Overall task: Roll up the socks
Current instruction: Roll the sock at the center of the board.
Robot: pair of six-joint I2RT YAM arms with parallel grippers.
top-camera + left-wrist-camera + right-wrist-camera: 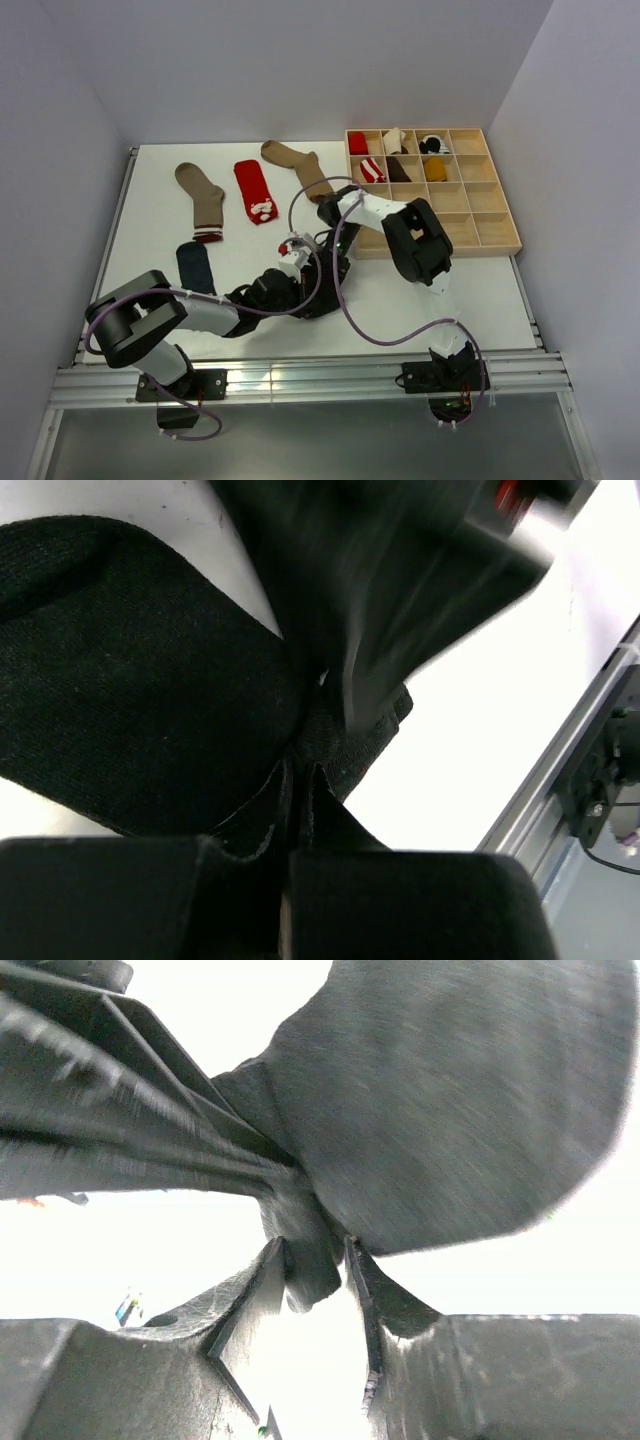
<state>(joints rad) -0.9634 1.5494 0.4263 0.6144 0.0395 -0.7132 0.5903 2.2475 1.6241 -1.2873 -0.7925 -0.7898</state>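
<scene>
A plain black sock point(325, 295) lies at the front middle of the table, and both grippers meet on it. My left gripper point(296, 288) is shut on a pinch of the sock; in the left wrist view the jaws point(300, 772) are pressed together on the black fabric point(130, 680). My right gripper point(338, 260) comes down from behind. In the right wrist view point(315, 1250) its fingertips are opening around a small fold of the same sock point(450, 1090). The left gripper's fingers point(120, 1140) show blurred beside it. A striped sock is in view in the wooden tray.
A tan sock with a dark cuff point(203, 198), a red sock point(254, 190) and a brown sock point(298, 166) lie at the back. A navy sock point(195, 267) lies left of the arms. A wooden compartment tray point(480, 215) at the right holds several rolled socks.
</scene>
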